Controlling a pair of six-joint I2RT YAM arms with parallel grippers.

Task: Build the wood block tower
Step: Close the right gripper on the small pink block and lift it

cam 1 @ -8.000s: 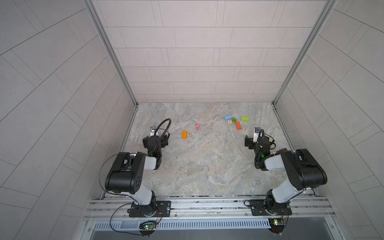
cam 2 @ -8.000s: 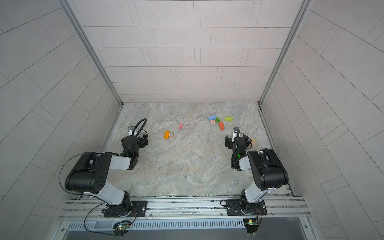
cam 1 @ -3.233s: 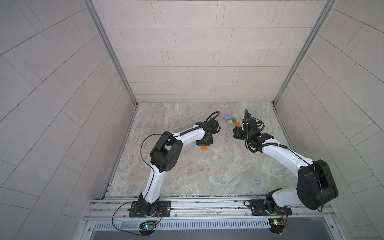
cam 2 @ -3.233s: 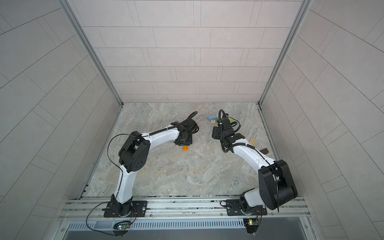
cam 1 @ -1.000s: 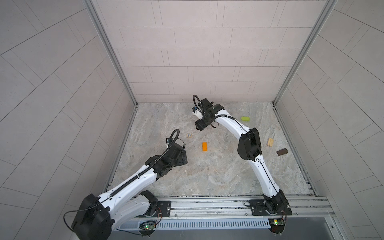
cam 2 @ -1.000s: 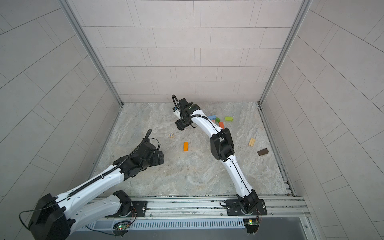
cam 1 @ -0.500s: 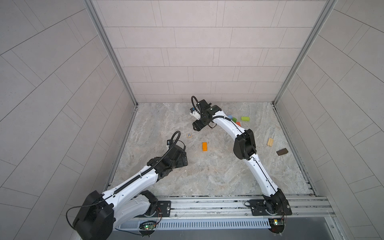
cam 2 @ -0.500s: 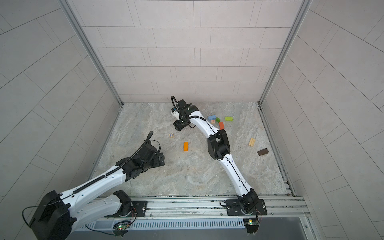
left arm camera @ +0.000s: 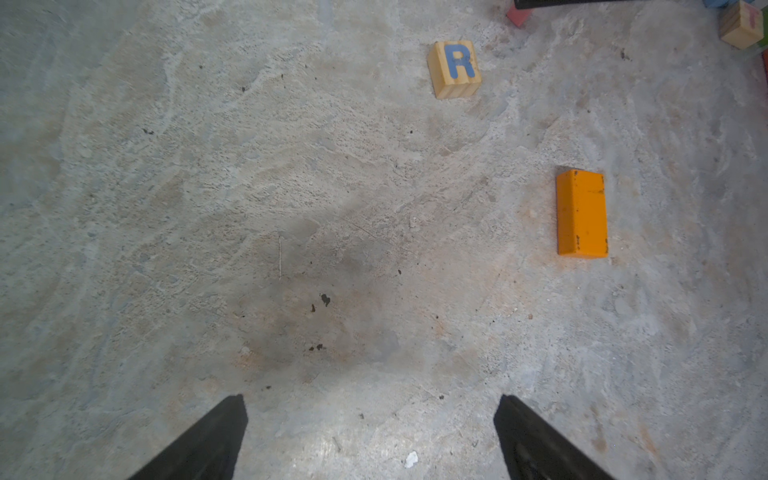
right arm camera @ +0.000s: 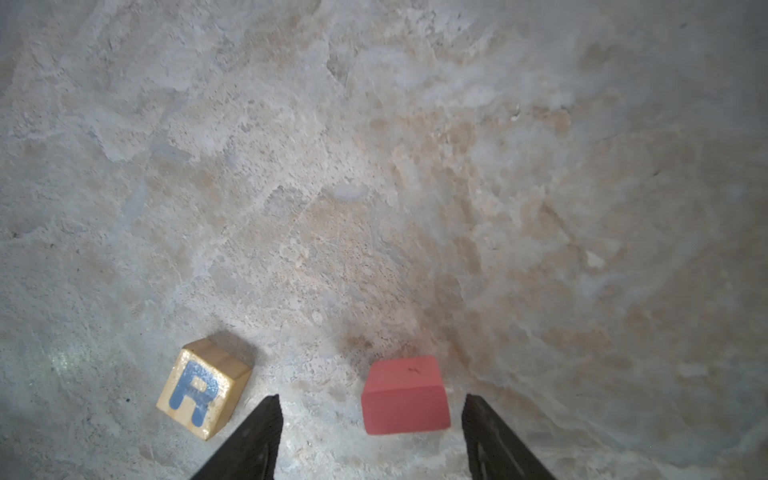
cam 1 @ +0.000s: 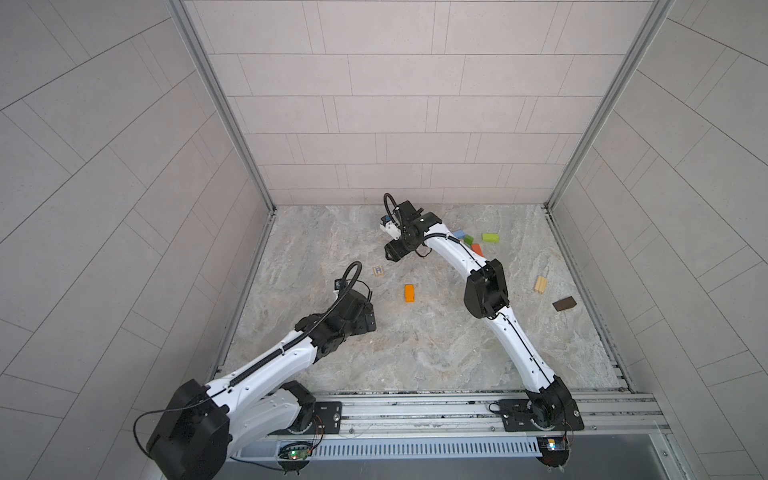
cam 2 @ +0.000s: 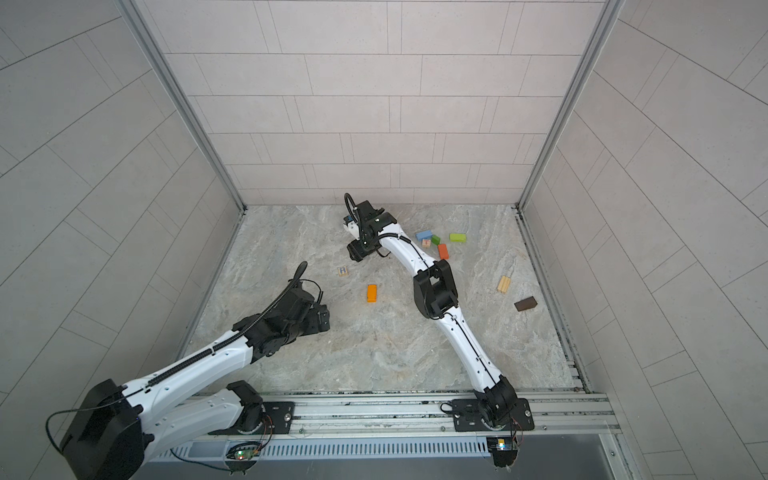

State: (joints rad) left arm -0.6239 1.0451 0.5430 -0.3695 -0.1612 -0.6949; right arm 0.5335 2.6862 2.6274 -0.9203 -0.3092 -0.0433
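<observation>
My right gripper (right arm camera: 370, 399) is open and reaches across to the back left of the floor. A pink block (right arm camera: 405, 395) lies between its fingers, touching neither. A tan cube with a blue R (right arm camera: 203, 388) sits just outside one finger. In both top views that gripper (cam 1: 390, 254) hides the pink block. My left gripper (left arm camera: 372, 399) is open over bare floor. The R cube (left arm camera: 455, 68) and an orange block (left arm camera: 582, 212) lie ahead of it. No tower is in view; every block lies alone on the floor.
Blue (cam 2: 424, 235), green (cam 2: 435, 239), lime (cam 2: 457, 237) and red-orange (cam 2: 443, 251) blocks cluster at the back right. A grooved tan block (cam 2: 503, 284) and a dark brown block (cam 2: 525, 304) lie near the right wall. Tiled walls close in three sides.
The right gripper has shifted a little towards the front, down over the pink block. The left arm has stayed drawn back with its gripper open.
</observation>
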